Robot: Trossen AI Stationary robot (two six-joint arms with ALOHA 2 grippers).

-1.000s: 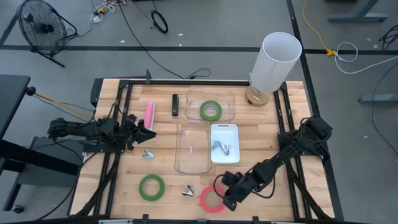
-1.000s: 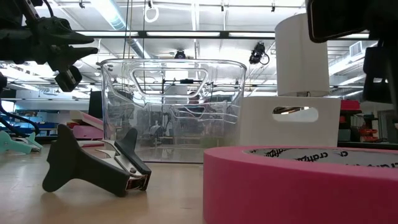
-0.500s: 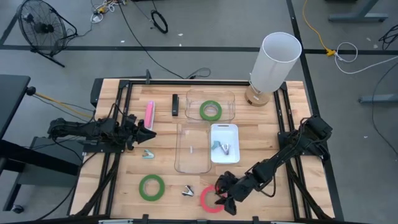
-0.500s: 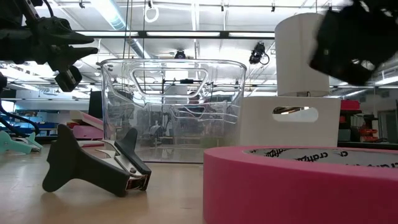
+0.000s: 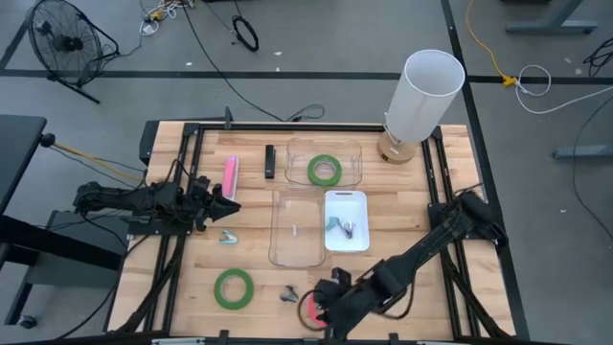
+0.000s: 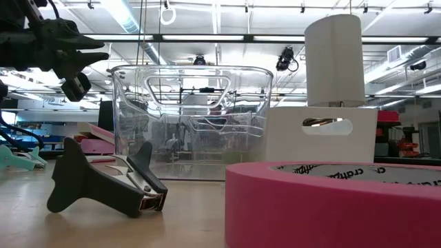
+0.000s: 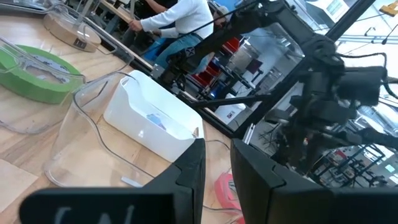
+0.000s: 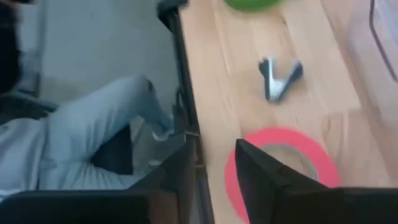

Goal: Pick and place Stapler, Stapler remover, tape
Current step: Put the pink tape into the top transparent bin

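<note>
A red-pink tape ring (image 5: 308, 305) lies flat near the table's near edge; it also shows in the right wrist view (image 8: 292, 149) and the low view (image 6: 331, 200). My right gripper (image 5: 324, 311) hovers over it, open and empty (image 8: 216, 177). A staple remover (image 5: 289, 294) lies just left of that ring. One green tape ring (image 5: 233, 287) lies flat at the near left. Another green ring (image 5: 325, 171) lies in a clear bin. A pink stapler (image 5: 230, 175) and a black stapler (image 5: 270, 161) lie at the far left. My left gripper (image 5: 228, 201) waits at the left, narrowly open (image 7: 217, 180).
A clear bin (image 5: 297, 227) and a white tray (image 5: 346, 235) holding a staple remover stand mid-table. Another remover (image 5: 228, 237) lies near my left gripper. A white cylinder lamp (image 5: 421, 96) stands at the far right. A person (image 8: 93, 143) sits beyond the table's near edge.
My right gripper has gone toward the table's left and near edges, from beside the red-pink tape ring to over it, and has left the low view. The ring and the other things have stayed where they were.
</note>
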